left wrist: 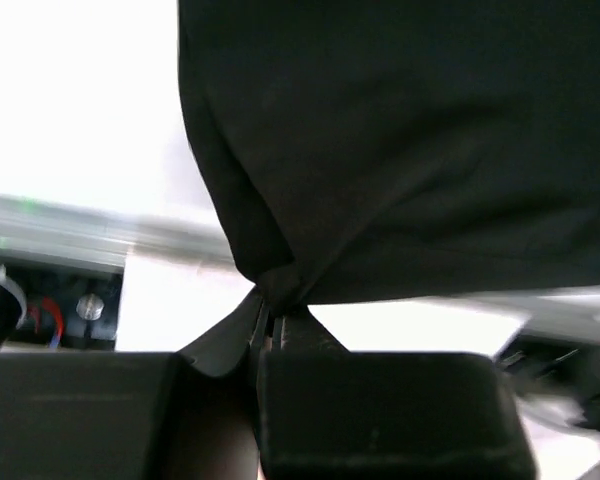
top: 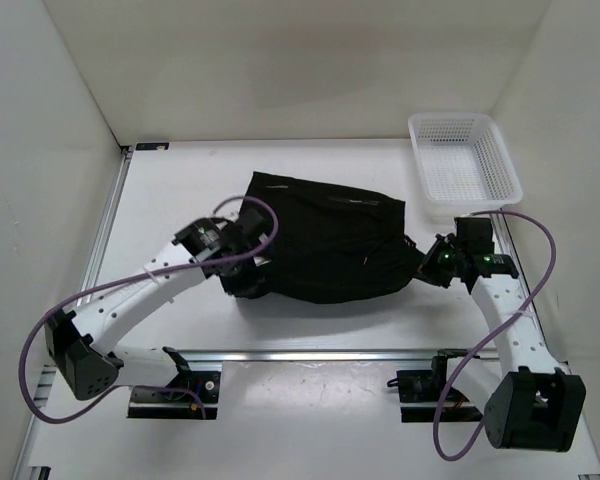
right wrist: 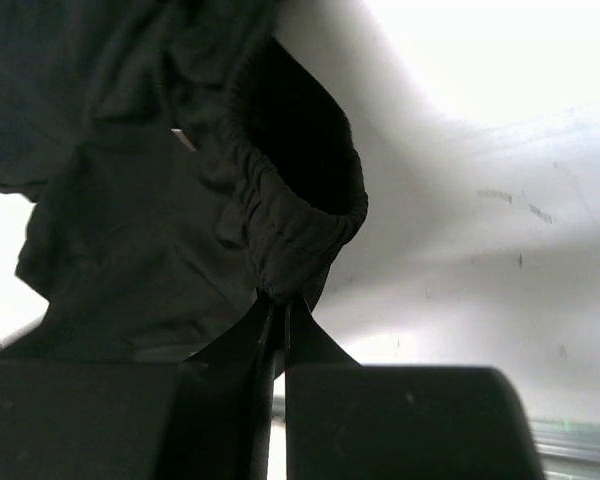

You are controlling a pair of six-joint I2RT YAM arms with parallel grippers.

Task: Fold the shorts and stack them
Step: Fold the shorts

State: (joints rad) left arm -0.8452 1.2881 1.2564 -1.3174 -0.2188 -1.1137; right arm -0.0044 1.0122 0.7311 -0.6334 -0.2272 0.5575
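shorts (top: pixel 325 240): matt soft cloth (gathered waistband) | basket (top: pixel 464 160): white plastic mesh

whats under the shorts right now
Only the white table shows around the shorts. The cloth hides whatever lies beneath its middle. At its two ends the left fingers and right fingers pinch its edges.

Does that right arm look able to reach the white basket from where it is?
Probably yes: the basket sits just beyond the right gripper with nothing between, though it is clamped on the shorts.
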